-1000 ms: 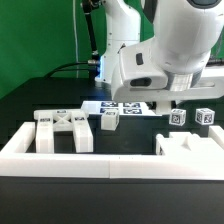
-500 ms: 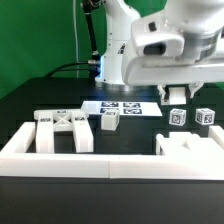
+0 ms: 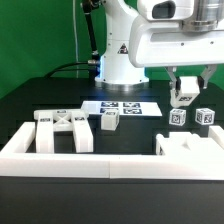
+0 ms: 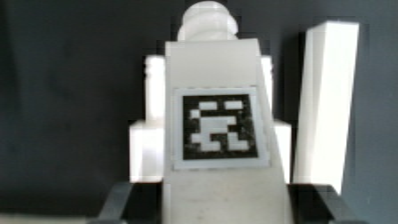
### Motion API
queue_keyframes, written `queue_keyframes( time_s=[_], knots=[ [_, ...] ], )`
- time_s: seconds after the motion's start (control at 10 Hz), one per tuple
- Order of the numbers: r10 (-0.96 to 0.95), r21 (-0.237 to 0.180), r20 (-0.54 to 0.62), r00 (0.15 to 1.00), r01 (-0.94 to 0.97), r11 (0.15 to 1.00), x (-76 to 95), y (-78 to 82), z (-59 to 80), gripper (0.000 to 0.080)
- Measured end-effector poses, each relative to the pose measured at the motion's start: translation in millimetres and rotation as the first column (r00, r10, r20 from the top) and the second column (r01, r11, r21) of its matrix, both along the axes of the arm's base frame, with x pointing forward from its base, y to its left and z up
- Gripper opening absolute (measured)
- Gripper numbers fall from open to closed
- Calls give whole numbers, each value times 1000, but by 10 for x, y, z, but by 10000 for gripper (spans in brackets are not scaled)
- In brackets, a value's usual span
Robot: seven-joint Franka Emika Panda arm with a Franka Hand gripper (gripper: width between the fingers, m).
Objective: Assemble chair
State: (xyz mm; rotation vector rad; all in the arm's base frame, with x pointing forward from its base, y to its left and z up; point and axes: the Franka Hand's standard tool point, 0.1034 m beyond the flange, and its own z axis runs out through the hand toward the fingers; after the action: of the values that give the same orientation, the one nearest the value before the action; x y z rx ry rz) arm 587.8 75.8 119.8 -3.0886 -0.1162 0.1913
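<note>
White post (image 4: 217, 70) in claw (image 3: 186, 92), tag (image 4: 217, 125) sharpest from wrist

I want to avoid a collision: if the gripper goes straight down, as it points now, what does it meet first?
Likely the large white part on the table, under the chair post that the gripper holds; depth is unclear.

The marker board (image 3: 122, 107) lies on the black table (image 3: 30, 100) beyond a low white border wall (image 3: 110, 163), a green backdrop (image 3: 40, 30) behind.
</note>
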Motion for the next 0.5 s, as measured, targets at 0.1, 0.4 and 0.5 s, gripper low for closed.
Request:
queue_keyframes(
  time_s=[0.1,0.4,0.5],
  knots=[
    [-2,2,47,999,2,1000,7,7,5,291],
    [5,19,249,968,-11,1000,186,153,122,291],
    [1,22,333,943,-8,1000,232,141,119,291]
  ],
)
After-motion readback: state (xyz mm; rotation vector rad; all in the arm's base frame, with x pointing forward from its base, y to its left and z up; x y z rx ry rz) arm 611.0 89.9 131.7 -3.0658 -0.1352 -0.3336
